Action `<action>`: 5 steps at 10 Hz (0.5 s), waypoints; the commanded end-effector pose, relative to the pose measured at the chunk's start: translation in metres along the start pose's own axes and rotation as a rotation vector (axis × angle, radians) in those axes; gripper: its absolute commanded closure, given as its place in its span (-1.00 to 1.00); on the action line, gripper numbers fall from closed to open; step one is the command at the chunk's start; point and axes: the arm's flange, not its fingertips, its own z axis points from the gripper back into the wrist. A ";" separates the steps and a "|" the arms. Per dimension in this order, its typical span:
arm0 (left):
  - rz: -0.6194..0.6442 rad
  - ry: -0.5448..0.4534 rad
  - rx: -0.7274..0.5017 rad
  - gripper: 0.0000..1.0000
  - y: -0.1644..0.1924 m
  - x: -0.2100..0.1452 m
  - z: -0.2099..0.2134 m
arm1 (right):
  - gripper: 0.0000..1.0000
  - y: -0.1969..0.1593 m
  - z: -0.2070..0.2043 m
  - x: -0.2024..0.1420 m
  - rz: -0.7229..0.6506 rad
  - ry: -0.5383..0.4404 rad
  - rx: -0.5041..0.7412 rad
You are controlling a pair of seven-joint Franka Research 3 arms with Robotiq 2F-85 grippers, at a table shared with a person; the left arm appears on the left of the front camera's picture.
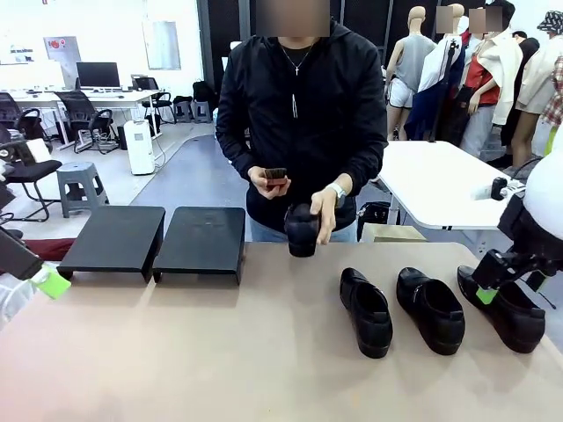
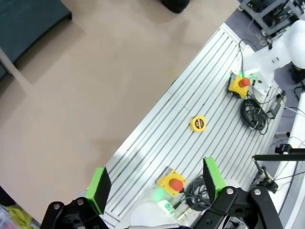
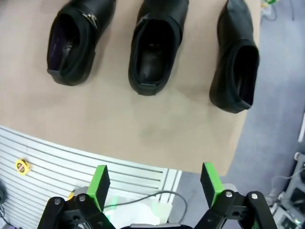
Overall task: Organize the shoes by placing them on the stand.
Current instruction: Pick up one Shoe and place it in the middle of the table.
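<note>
Status: both platforms of the stand (image 1: 114, 239) are bare, nothing placed yet. Three shoes lie in a row well to the right of the stand: nearest shoe (image 1: 367, 312), middle shoe (image 1: 430, 309), farthest shoe (image 1: 501, 308). The fourth shoe (image 1: 302, 230) is held up just right of the stand at the far side of the table (image 1: 264, 360), in the person's hand (image 1: 324, 211).

Right gripper (image 3: 154, 182): jaws spread wide, nothing in them, hanging by the farthest shoe. Left gripper (image 2: 155, 183): jaws wide as well, empty, high on my side of the stand.

What I'd watch:
- The farthest shoe sits by the table edge opposite the stand. An off-centre descent could shove it over the edge instead of gripping it.
- Glossy leather with a thin collar. I expect the pads to slip, so the shoe may twist or drop on the long carry to the stand.
- The route to the stand passes over the other two shoes. Carried low, I'd clip them.
- The person's hand is right next to the stand. If I come in while it's there, contact is likely. I'd wait until it clears.
- The stand tops look sloped. Let go too high and the shoe may slide off the low side.
- The left arm is parked by the stand, so sending the right arm there risks an arm clash.
</note>
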 end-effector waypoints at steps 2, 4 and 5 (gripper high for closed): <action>-0.016 -0.016 -0.012 -1.00 0.001 0.002 0.001 | -1.00 0.002 0.002 -0.004 0.018 -0.004 -0.009; -0.016 -0.016 -0.012 -1.00 0.001 0.002 0.001 | -1.00 0.004 -0.005 0.005 0.074 0.049 0.024; -0.016 -0.016 -0.012 -1.00 0.001 0.002 0.001 | -1.00 0.002 -0.026 0.018 0.087 0.106 0.079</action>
